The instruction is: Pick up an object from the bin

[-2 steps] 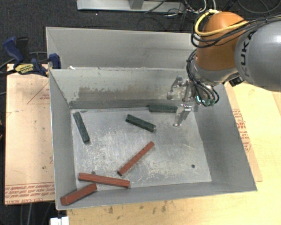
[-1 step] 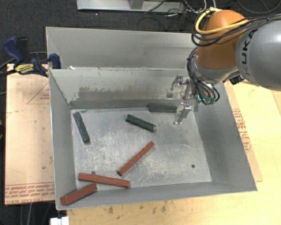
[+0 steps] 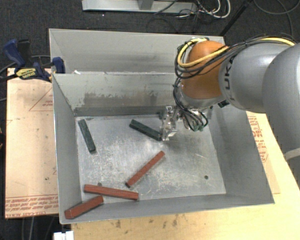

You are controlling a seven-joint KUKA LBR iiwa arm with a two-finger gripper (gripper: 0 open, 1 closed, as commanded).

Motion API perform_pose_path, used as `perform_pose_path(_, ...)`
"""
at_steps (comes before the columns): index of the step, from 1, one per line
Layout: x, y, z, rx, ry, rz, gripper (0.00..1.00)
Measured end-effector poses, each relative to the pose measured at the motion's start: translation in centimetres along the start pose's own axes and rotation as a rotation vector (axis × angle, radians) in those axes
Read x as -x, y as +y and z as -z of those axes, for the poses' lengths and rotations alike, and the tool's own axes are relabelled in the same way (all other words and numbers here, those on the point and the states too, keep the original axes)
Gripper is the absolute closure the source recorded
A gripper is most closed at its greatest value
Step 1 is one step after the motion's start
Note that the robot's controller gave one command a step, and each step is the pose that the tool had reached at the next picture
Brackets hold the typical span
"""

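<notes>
My gripper (image 3: 167, 132) hangs low near the back middle of the bin, its metal fingertips right at the right end of a dark green bar (image 3: 145, 130) that lies slanted on the floor. Whether the bar's end sits between the fingers cannot be made out. A red-brown bar (image 3: 145, 168) lies diagonally just in front of the gripper, apart from it.
Another dark green bar (image 3: 87, 135) lies by the left wall. Two more red-brown bars (image 3: 111, 192) (image 3: 83, 207) rest at the front left, near the front wall. The arm with its orange cover and cables comes in from the right over the bin's back right.
</notes>
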State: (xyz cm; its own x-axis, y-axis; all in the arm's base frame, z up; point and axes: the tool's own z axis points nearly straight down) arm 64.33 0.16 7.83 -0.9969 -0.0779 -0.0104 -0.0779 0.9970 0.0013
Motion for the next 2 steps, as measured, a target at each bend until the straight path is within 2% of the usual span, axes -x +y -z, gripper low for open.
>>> perform_pose_path(1,-0.07,-0.02,-0.15,-0.001,-0.003,0.0,0.0)
perform_pose_path(2,-0.07,-0.02,-0.14,-0.001,-0.003,0.0,0.0)
